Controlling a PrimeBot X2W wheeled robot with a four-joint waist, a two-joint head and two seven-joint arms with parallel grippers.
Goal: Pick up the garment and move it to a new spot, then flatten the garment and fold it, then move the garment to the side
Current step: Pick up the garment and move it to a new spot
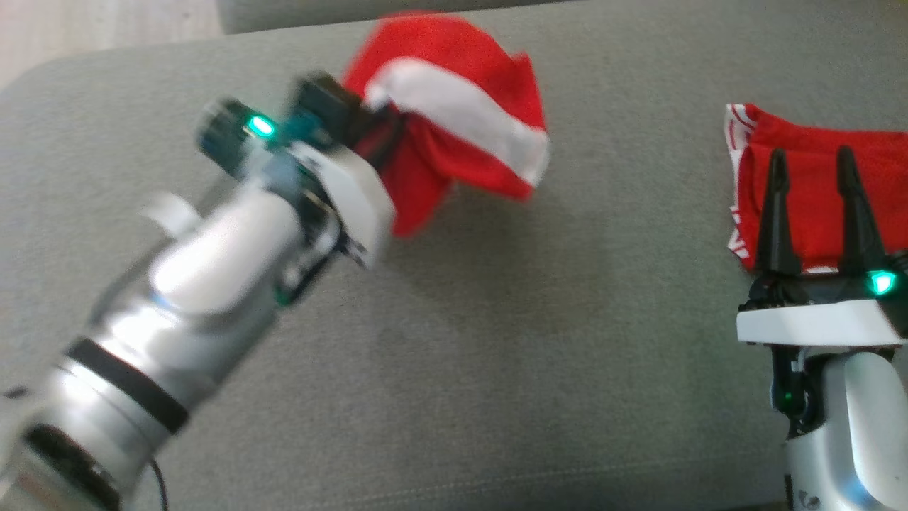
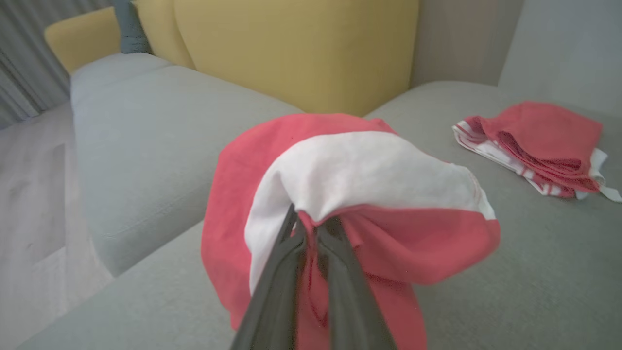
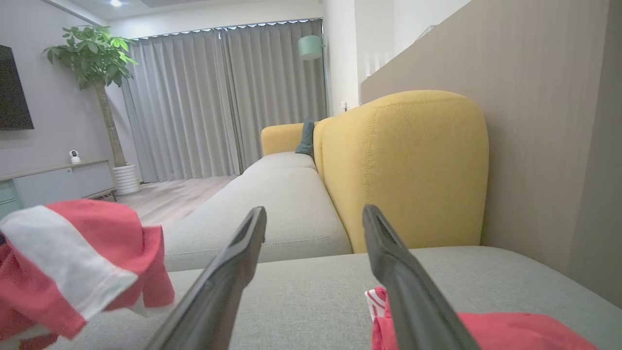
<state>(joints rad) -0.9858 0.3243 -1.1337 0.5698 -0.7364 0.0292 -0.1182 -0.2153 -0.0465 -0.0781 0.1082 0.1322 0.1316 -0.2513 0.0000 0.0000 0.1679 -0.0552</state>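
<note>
We found the left fingers (image 2: 272,291) clenched on the bunched garment (image 1: 454,121), held clear of the sofa (image 1: 567,341), evidently for relocation. The right fingers (image 1: 777,213) stood released, idle over a folded red pile (image 1: 812,163).

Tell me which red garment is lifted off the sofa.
The white-banded garment, pinched by the left gripper; the folded garment lies on the sofa.

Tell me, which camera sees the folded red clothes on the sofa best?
The left wrist view. There the folded red clothes lie whole and uncovered on the sofa. In the head view the right hand stands in front of them and the picture's edge cuts them off. The right wrist view catches a corner at the bottom.
</note>
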